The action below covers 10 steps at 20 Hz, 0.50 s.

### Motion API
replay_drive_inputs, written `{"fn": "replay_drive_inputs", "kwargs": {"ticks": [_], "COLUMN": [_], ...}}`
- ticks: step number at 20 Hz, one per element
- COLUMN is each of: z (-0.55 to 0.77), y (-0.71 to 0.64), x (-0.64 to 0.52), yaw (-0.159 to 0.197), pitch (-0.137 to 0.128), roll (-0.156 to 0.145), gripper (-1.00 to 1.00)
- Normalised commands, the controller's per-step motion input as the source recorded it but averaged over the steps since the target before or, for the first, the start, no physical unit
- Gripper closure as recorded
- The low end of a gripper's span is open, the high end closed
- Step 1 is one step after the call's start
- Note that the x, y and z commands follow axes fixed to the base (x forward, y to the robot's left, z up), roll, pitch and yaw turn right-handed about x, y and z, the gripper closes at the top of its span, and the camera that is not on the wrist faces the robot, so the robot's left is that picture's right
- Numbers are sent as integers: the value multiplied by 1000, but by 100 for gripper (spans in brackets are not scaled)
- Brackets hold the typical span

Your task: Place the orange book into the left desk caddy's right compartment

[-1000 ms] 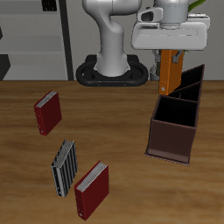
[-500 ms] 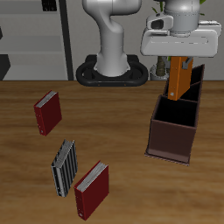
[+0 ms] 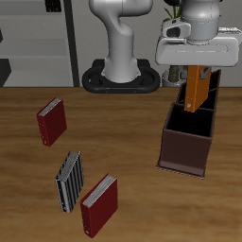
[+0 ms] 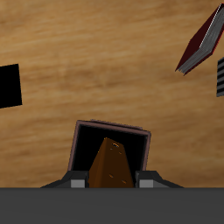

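Note:
My gripper (image 3: 198, 68) is shut on the orange book (image 3: 198, 88), which hangs upright below it. The book's lower end is just above the dark reddish-brown left desk caddy (image 3: 184, 149), over its front compartment. In the wrist view the orange book (image 4: 109, 166) points down toward an open compartment of the caddy (image 4: 110, 131), with the gripper's fingers (image 4: 80, 182) at either side of it.
A dark red book (image 3: 51, 121) lies farther back on the table. A grey-and-black striped book (image 3: 68, 181) and another dark red book (image 3: 98, 204) lie near the front edge. The robot's base (image 3: 121, 77) stands behind. A black square shape (image 4: 9, 86) shows in the wrist view.
The gripper has carried the orange book sideways, from beside the caddy to over it, and slightly lower. The books on the table have not moved.

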Motion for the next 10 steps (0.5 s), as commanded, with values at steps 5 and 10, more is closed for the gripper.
{"fn": "replay_drive_inputs", "kwargs": {"ticks": [5,10], "z": [-162,-206], "y": [2,-17], "x": [69,112], "yaw": [-5,-3], "pitch": [16,21], "roll": [3,-4], "gripper": [100,100]}}
